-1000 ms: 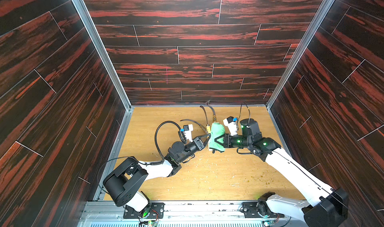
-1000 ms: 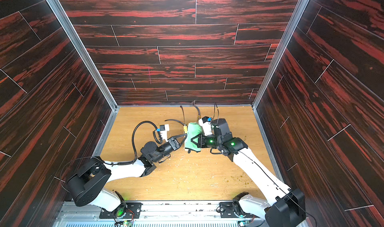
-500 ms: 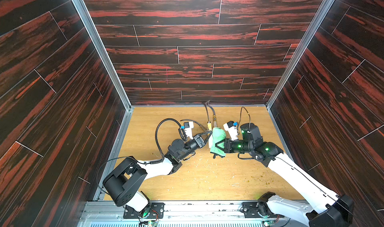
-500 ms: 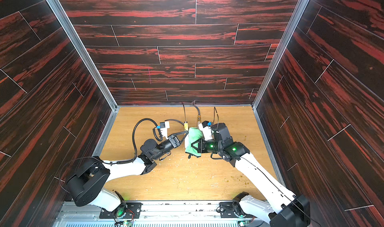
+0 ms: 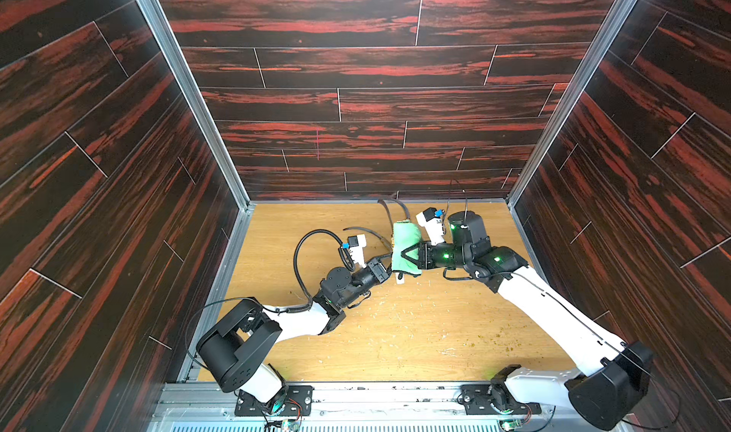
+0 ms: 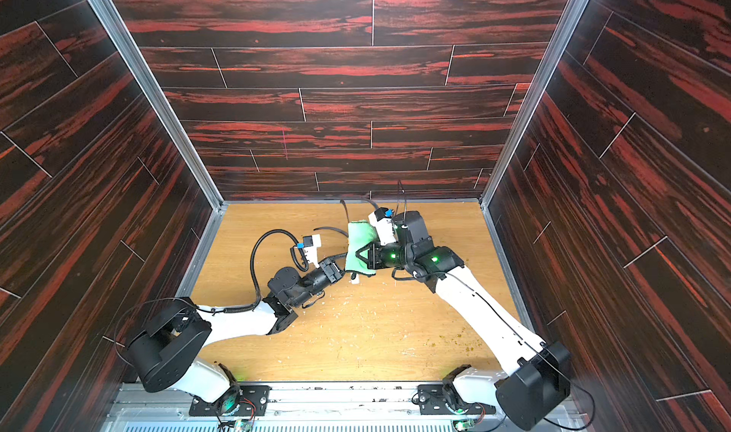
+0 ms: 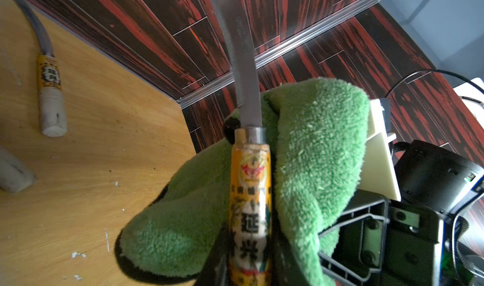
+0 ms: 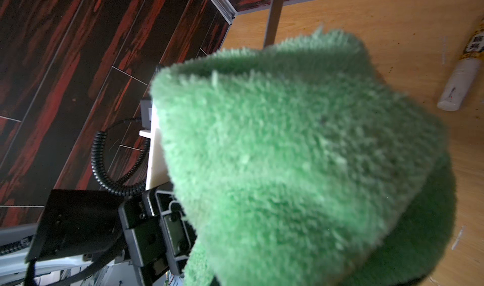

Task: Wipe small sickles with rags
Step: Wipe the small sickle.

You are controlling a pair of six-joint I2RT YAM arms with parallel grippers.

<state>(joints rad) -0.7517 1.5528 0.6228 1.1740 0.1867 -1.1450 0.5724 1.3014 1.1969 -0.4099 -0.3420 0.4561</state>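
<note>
Sickle (image 7: pixel 250 206): label-banded handle gripped by closed left end effector (image 5: pixel 387 270), held above desk (image 5: pixel 395 339) middle. Rag (image 5: pixel 404 244): pinched in closed right end effector (image 5: pixel 411 254), draped against sickle where blade meets handle. Second sickle (image 7: pixel 49 93): flat on desk, apart.

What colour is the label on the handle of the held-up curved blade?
Handle label of the grey-bladed sickle: yellow-orange, black characters, red emblem; clearest in the left wrist view.

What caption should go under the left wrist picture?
A yellow-labelled sickle, hugged by a fluffy green rag, with a second sickle lying on the table.
</note>
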